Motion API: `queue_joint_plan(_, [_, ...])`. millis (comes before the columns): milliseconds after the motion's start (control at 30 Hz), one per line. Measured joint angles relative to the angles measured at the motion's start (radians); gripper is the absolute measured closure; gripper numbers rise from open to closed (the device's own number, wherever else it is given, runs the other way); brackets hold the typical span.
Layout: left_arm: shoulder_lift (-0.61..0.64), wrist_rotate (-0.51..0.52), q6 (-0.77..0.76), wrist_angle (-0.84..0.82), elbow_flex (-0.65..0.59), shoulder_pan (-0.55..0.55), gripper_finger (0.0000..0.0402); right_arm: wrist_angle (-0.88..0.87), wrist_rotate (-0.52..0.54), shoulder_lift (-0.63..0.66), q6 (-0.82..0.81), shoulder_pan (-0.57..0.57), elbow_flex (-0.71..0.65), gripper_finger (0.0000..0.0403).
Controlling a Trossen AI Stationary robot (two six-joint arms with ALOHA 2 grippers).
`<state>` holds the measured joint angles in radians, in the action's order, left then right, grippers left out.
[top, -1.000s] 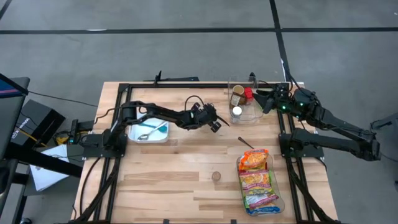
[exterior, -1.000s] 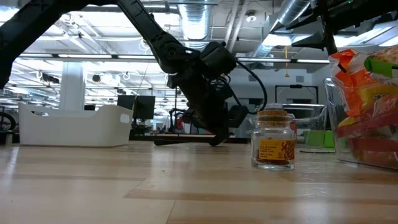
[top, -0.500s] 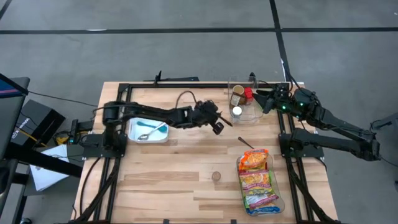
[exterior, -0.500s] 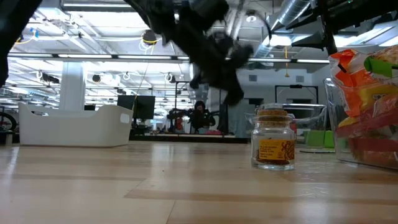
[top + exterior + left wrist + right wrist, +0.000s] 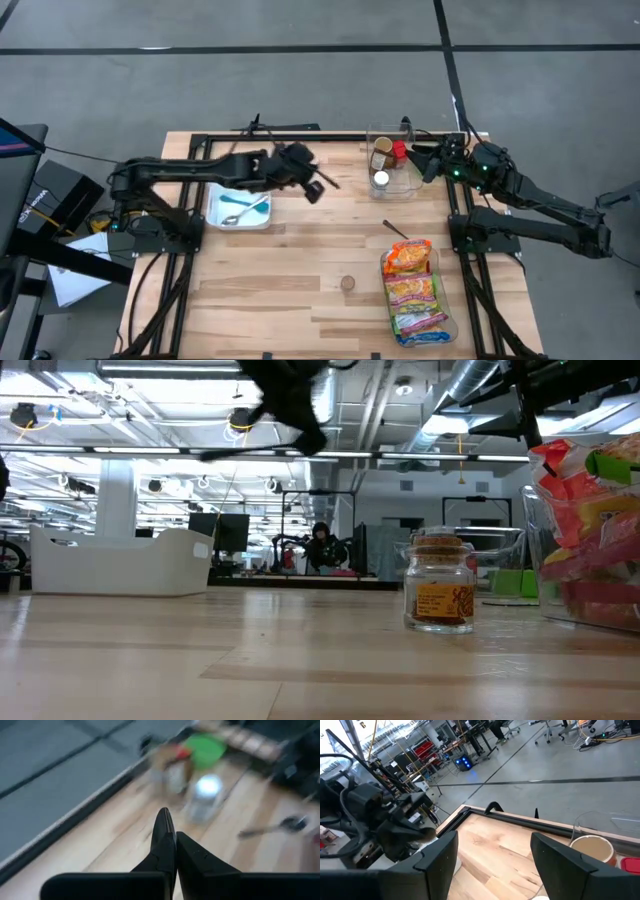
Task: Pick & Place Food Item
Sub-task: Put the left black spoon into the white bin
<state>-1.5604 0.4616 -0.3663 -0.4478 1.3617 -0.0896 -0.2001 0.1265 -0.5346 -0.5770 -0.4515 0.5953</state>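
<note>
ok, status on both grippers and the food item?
Left gripper shut, raised above the table, holding nothing visible. Right gripper open, parked beside the clear plastic bin. Orange noodle packets untouched in their clear tray. Nothing in the way.

I see a light wooden table (image 5: pixel 300 270) with a black frame along its edges. Taking the small cork-lidded jar (image 5: pixel 347 283) as my landmark: it stands alone on bare wood. Just right of it lies a clear tray (image 5: pixel 452 328) of orange snack packets (image 5: pixel 412 288). Beyond those rests a dark spoon (image 5: pixel 397 231). Farther back right sits a clear bin (image 5: pixel 412 178) holding bottles. Far back left sits a white tub (image 5: pixel 238 209).
</note>
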Motion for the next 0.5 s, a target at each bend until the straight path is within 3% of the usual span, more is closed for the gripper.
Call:
queue_joint_plan(200, [0.093,0.093,-0.127,-0.281,-0.036,0.037,0.0401,0.002,0.0,0.0,-0.003,0.0,0.0,0.0159])
queue_joint_plan(500, [0.285,0.115,-0.397,-0.241,-0.405,0.045,0.0401,-0.001,0.002,-0.001,0.0,-0.001,0.0,0.0159])
